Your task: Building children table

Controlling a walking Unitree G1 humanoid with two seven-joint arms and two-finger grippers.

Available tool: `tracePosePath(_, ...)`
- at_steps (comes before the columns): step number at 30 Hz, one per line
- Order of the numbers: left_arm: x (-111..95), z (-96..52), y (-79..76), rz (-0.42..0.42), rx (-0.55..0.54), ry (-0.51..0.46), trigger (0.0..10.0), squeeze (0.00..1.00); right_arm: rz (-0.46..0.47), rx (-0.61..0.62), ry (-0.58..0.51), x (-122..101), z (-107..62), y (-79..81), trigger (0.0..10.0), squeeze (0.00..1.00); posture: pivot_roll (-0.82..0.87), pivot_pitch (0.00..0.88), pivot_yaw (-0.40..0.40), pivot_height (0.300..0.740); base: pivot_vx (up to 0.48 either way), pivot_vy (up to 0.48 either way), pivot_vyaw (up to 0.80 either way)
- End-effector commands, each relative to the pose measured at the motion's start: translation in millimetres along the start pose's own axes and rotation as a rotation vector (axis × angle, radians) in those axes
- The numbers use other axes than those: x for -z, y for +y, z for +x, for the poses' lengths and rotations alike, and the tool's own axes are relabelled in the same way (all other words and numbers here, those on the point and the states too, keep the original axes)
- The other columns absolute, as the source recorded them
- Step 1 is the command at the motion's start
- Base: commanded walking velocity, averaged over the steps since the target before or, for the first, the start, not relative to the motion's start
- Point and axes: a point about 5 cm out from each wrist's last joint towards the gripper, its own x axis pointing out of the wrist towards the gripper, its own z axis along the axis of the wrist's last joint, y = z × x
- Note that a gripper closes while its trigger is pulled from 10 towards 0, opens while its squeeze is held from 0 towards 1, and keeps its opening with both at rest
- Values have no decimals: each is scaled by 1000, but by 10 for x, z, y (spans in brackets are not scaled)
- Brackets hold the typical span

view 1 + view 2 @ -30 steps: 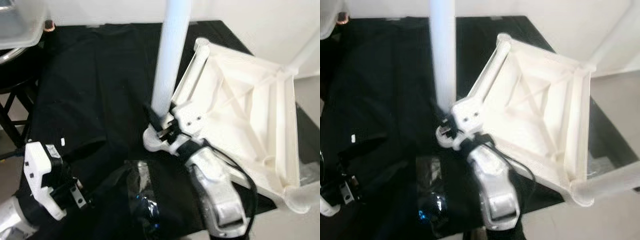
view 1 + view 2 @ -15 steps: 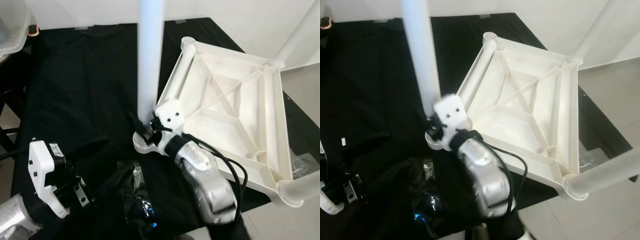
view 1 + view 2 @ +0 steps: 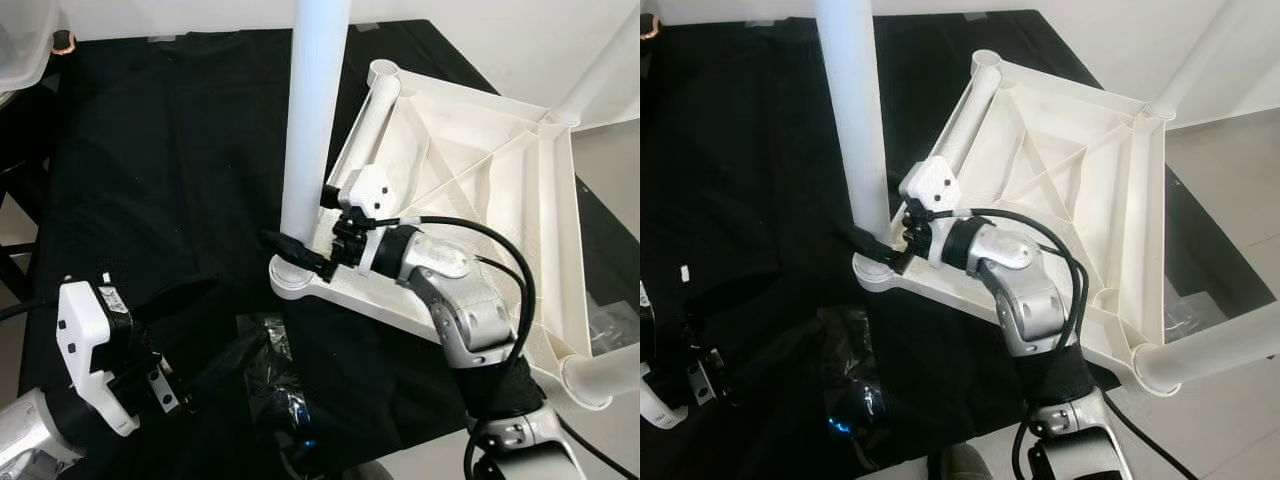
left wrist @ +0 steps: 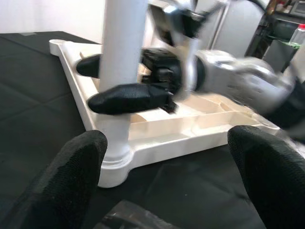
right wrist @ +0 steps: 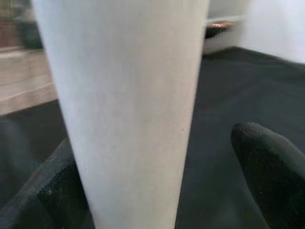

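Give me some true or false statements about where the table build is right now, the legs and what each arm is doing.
1. The table top lies upside down, ribs showing. True.
2. The right gripper is at the base of an upright leg. True.
3. The left gripper is clamped on that leg. False: its fingers are open, apart from the leg.
4. The table lies on bare wooden boards. False: on a black cloth.
5. All four corners have legs fitted. False: the far corner socket is empty.
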Motion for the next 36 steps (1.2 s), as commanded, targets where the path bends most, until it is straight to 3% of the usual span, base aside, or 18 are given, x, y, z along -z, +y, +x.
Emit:
tracePosePath(1, 2, -10, -54, -8, 6, 5, 10000, 0, -19, 32, -36, -80, -87, -223, 10000, 0, 190, 307, -127, 740, 0, 0, 0)
tracePosePath(4, -2, -21, -66, -9, 0, 7, 10000, 0, -4, -48, -85, -245, -79, -375, 10000, 0, 197, 311, -130, 740, 0, 0, 0)
tracePosePath(9, -4, -30, -76, -11, -3, 10, 10000, 0, 3, -172, -93, -319, -73, -437, 10000, 0, 199, 315, -132, 740, 0, 0, 0)
tracePosePath(11, -5, -34, -81, -12, -5, 12, 10000, 0, 18, -228, -95, -331, -64, -452, 8824, 0, 202, 319, -133, 740, 0, 0, 0)
tracePosePath(12, -5, -34, -81, -12, -5, 12, 10000, 0, 18, -228, -95, -331, -64, -452, 8824, 0, 202, 319, -133, 740, 0, 0, 0)
tracePosePath(13, -6, -35, -83, -12, -6, 13, 10000, 0, 27, -251, -101, -335, -53, -470, 4431, 0, 204, 322, -133, 740, 0, 0, 0)
tracePosePath(14, -6, -35, -83, -12, -6, 13, 10000, 0, 27, -251, -101, -335, -53, -470, 4431, 0, 204, 322, -133, 740, 0, 0, 0)
tracePosePath(15, -7, -36, -83, -12, -7, 14, 10000, 0, 37, -277, -105, -335, -47, -479, 0, 0, 204, 322, -133, 740, 0, 0, 0)
tracePosePath(29, -4, -43, -64, -12, -6, 16, 10000, 0, 62, -346, -84, -168, -93, -442, 0, 0, 194, 311, -125, 740, 0, 0, 0)
tracePosePath(31, -1, -44, -60, -9, -6, 16, 10000, 0, 40, -285, -17, 53, -54, -287, 0, 0, 193, 307, -130, 740, 0, 0, 0)
tracePosePath(32, -1, -49, -58, -8, -7, 16, 10000, 0, 69, -167, 34, 231, 37, -146, 0, 0, 188, 307, -132, 740, 0, 0, 0)
tracePosePath(33, -1, -49, -58, -8, -7, 16, 10000, 0, 69, -167, 34, 231, 37, -146, 0, 0, 188, 307, -132, 740, 0, 0, 0)
tracePosePath(34, -1, -56, -52, -7, -9, 18, 10000, 0, 57, 133, 153, 497, 147, 78, 0, 0, 185, 305, -130, 740, 0, 0, 0)
tracePosePath(35, -1, -56, -52, -7, -9, 18, 10000, 0, 57, 133, 153, 497, 147, 78, 0, 0, 185, 305, -130, 740, 0, 0, 0)
tracePosePath(36, -1, -62, -47, -6, -11, 20, 10000, 0, 29, 367, 221, 617, 159, 214, 0, 0, 183, 305, -128, 740, 0, 0, 0)
